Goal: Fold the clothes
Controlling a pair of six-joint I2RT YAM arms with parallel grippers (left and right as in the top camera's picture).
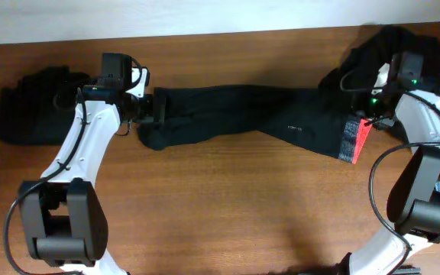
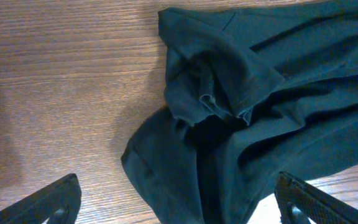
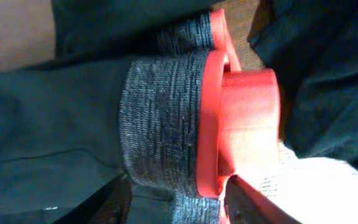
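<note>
1. The trousers [image 1: 243,118] lie stretched out on the table [image 1: 228,206], with no fold made yet.
2. The left gripper [image 1: 156,107] has its jaws wide apart. The leg ends [image 2: 191,112] lie just ahead of them and are not held.
3. The grey waistband [image 3: 160,118] sits between the jaws of the right gripper [image 3: 176,186]. I cannot tell if they clamp it.
4. I judge that all the folding is left to do.
</note>
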